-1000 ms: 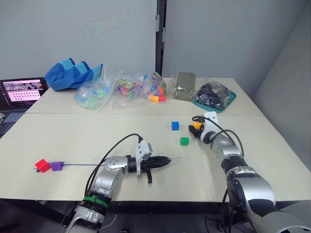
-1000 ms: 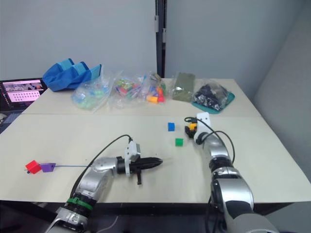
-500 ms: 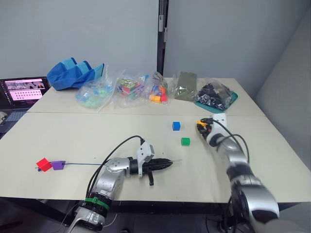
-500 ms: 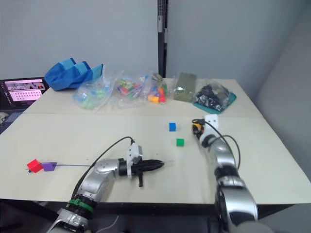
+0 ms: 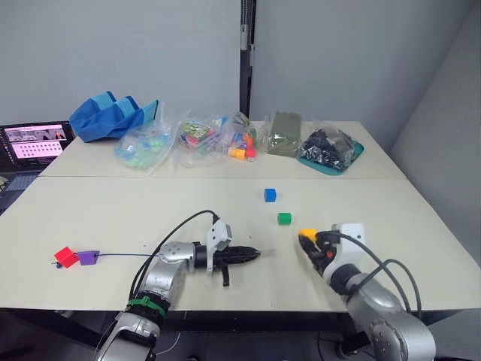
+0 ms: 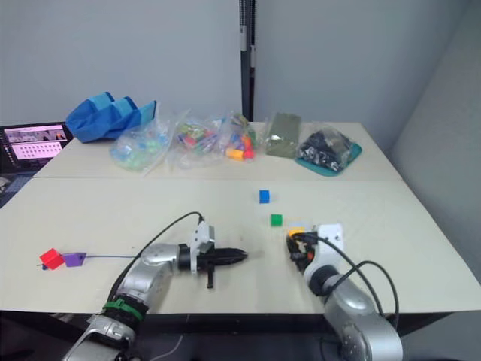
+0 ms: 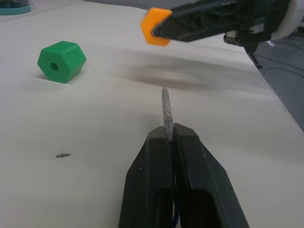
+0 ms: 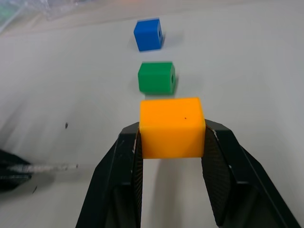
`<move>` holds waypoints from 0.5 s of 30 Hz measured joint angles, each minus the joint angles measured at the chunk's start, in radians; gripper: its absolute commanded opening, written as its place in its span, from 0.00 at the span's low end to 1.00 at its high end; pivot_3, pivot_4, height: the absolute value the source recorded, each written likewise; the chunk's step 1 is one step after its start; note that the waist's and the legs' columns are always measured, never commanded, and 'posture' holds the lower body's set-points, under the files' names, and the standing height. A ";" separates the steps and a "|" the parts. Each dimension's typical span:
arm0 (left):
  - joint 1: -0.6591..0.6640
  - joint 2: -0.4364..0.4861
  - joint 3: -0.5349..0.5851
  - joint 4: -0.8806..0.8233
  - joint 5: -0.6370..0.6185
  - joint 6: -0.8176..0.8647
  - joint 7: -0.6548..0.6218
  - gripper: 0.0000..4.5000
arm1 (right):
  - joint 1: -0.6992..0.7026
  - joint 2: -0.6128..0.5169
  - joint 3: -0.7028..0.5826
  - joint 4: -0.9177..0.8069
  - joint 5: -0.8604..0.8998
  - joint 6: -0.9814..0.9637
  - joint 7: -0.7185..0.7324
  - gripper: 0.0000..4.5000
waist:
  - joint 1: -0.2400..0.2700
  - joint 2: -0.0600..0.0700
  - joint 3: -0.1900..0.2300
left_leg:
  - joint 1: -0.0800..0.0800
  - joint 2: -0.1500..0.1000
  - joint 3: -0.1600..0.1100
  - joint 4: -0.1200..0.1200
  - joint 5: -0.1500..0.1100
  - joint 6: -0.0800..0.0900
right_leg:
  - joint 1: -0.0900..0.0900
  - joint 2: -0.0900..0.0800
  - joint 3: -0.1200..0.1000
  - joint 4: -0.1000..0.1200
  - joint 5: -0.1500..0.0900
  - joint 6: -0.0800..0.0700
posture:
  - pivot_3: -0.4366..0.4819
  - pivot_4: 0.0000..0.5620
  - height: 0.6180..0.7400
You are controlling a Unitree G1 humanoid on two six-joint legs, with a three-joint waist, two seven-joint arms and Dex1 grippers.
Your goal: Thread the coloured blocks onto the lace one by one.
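My left gripper (image 5: 254, 256) lies low over the table's front middle, shut on the lace's stiff pale tip (image 7: 166, 111), which sticks out past its fingers. The thin blue lace (image 5: 124, 255) runs left to a purple block (image 5: 89, 257) and a red block (image 5: 66, 256) at its far end. My right gripper (image 5: 310, 239) is shut on the yellow-orange block (image 8: 172, 127), held above the table a short way right of the lace tip. The green block (image 5: 284, 218) and the blue block (image 5: 270, 195) rest on the table behind them.
Clear bags of mixed toy pieces (image 5: 199, 139) line the back of the table, with a blue fabric bag (image 5: 113, 116), an olive packet (image 5: 284, 134) and a teal tray (image 5: 355, 154) holding a dark bag. A laptop (image 5: 34, 143) stands at the far left.
My right gripper has carried the yellow-orange block from beside the green block toward the front of the table, close to the lace tip. The left gripper has stayed put, holding the lace.
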 measured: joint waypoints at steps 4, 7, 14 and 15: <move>-0.010 -0.001 0.000 0.017 0.000 -0.004 -0.018 0.00 | 0.035 0.037 0.032 -0.023 -0.003 0.067 -0.049 0.26 | 0.000 0.000 0.000 | 0.000 0.000 0.000 0.000 0.000 0.000 | 0.000 0.000 0.000 0.000 0.000 0.000 | 0.48 0.27 1.00; -0.010 0.000 0.000 0.018 0.001 -0.005 -0.024 0.00 | 0.036 0.053 0.036 -0.027 -0.002 0.089 -0.064 0.37 | 0.000 0.000 0.000 | 0.000 0.000 0.000 0.000 0.000 0.000 | 0.000 0.000 0.000 0.000 0.000 0.000 | 0.48 0.27 1.00; 0.003 0.009 0.000 -0.001 0.001 -0.003 -0.039 0.00 | 0.036 0.087 0.023 -0.052 0.040 0.136 -0.064 0.94 | -0.001 0.000 0.000 | 0.000 0.000 0.000 0.000 0.000 0.000 | 0.000 0.000 0.000 0.000 0.000 0.000 | 0.48 0.27 1.00; 0.004 0.010 0.000 -0.002 0.001 -0.003 -0.041 0.00 | 0.025 0.088 0.005 -0.069 0.055 0.158 -0.064 0.99 | -0.001 0.000 0.000 | 0.000 0.000 0.000 0.000 0.000 0.000 | 0.000 0.000 0.000 0.000 0.000 0.000 | 0.48 0.27 1.00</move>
